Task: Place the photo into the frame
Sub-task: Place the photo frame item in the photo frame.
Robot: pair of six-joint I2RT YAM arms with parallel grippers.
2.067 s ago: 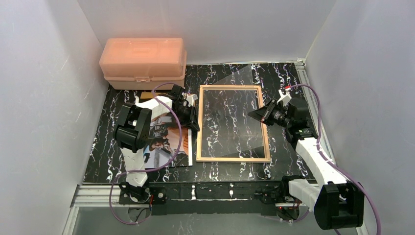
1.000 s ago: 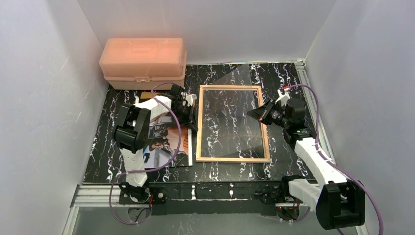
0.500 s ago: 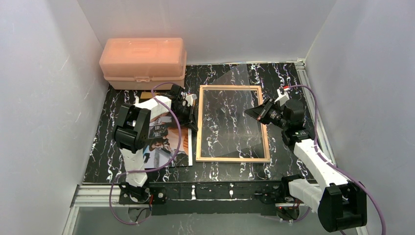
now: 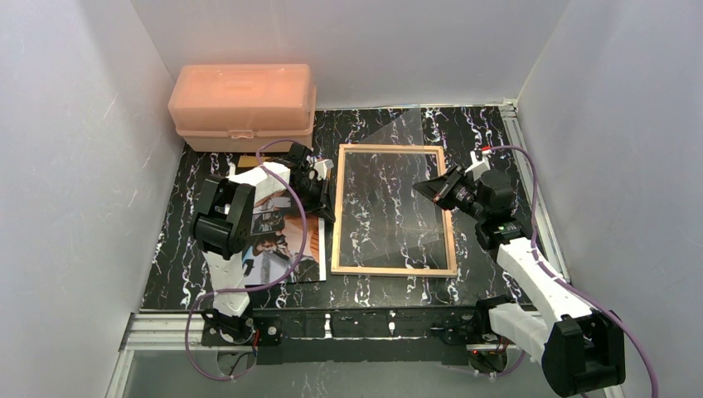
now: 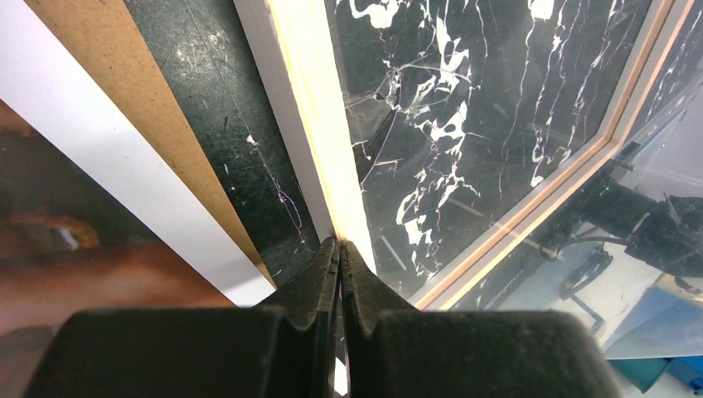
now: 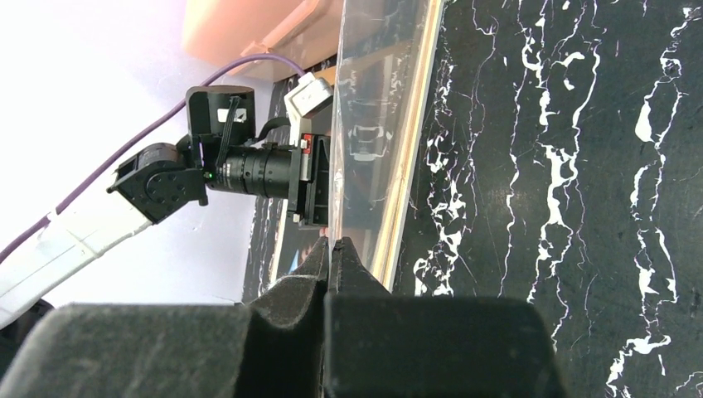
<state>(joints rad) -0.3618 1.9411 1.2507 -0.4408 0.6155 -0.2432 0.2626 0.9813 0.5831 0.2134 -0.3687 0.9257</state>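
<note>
The frame [image 4: 394,269] lies flat at mid-table with its tan wood back up. Its left rail [image 5: 307,124] runs up the left wrist view. My left gripper [image 4: 330,211] is shut, and its tips [image 5: 340,243] rest on that rail with nothing between them. My right gripper [image 4: 417,189] is shut on the right edge of the clear pane [image 4: 402,128]. It holds the pane [image 6: 373,124] tilted up over the frame, at the tips [image 6: 332,242]. The photo [image 4: 273,245] lies picture-up left of the frame, partly under the left arm, and its white border [image 5: 99,157] shows.
A brown backing board [image 4: 249,159] lies under the photo's far end, its edge [image 5: 108,83] beside the frame. A pink plastic box [image 4: 242,104] stands at the back left. White walls close in three sides, and a metal rail [image 4: 530,191] runs along the right.
My right gripper has moved left over the frame with the pane, lifting its right edge and tilting it more steeply. The left arm has stayed on the frame's left rail.
</note>
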